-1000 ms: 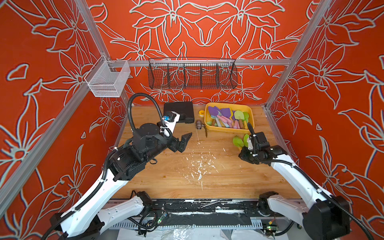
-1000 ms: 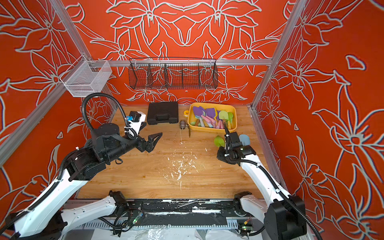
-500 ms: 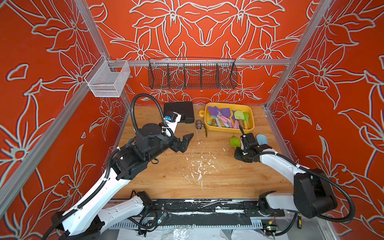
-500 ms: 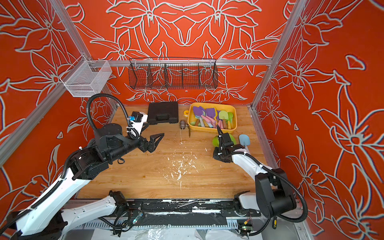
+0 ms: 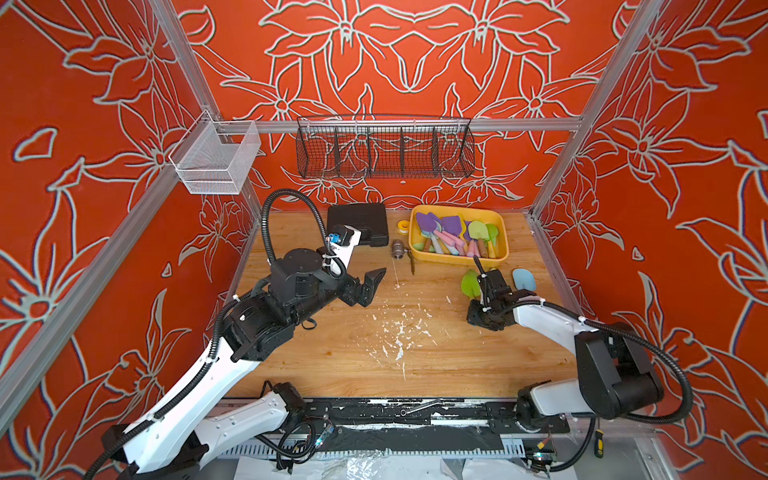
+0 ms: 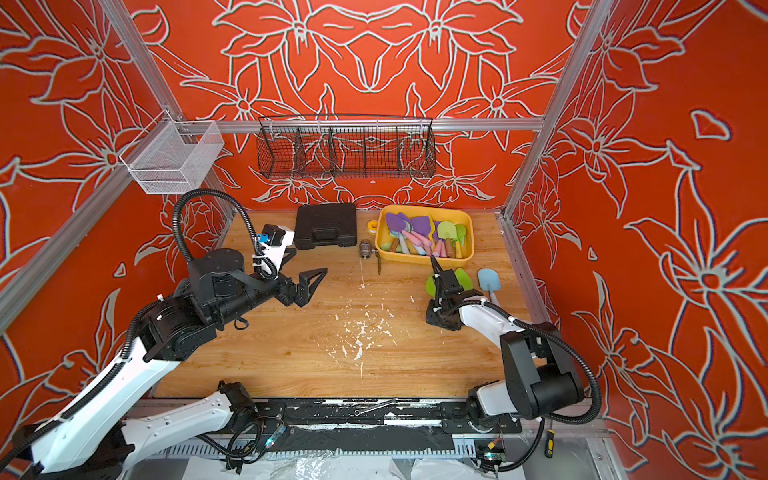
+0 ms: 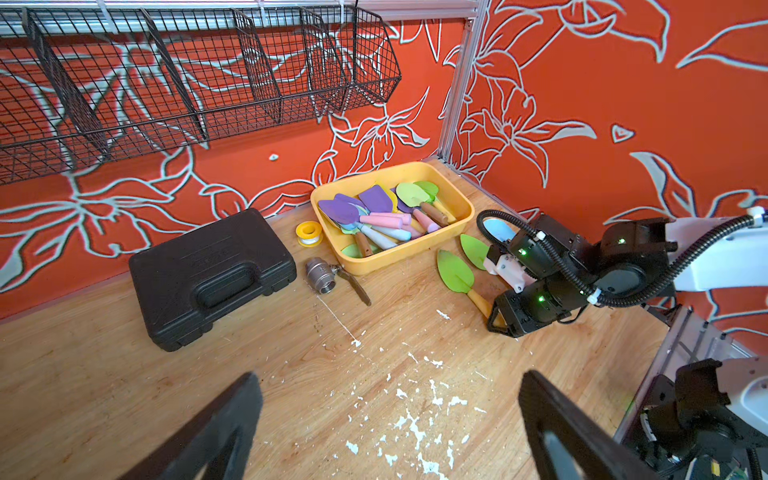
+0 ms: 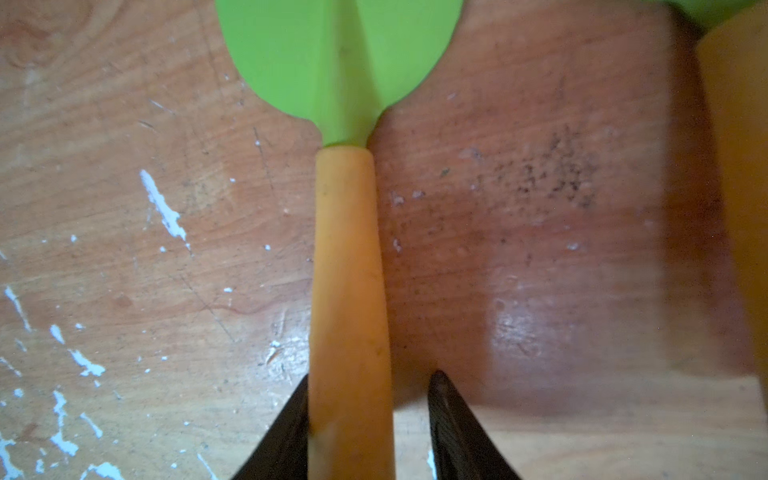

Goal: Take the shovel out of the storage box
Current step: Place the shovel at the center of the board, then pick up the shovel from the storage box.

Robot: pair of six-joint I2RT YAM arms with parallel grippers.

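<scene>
The yellow storage box (image 5: 457,262) (image 6: 424,261) (image 7: 390,259) stands at the back right and holds several purple, green and pink toy shovels. A green shovel (image 5: 469,283) (image 7: 455,272) with an orange handle (image 8: 349,270) lies flat on the table in front of the box. My right gripper (image 5: 478,318) (image 6: 436,318) (image 8: 371,376) straddles the handle's end; one jaw touches it and the other stands clear, so it is open. My left gripper (image 5: 372,286) (image 6: 309,286) (image 7: 390,377) hovers wide open and empty over the table's middle.
A second green shovel (image 7: 473,249) and a blue one (image 5: 523,279) lie on the table beside the first. A black tool case (image 5: 357,224), a yellow tape roll (image 5: 403,225) and a metal valve (image 5: 398,249) sit left of the box. A wire basket (image 5: 384,151) hangs on the back wall.
My right gripper shifted left and toward the front with the green shovel, and one of its jaws now stands clear of the handle. The left arm stayed almost still.
</scene>
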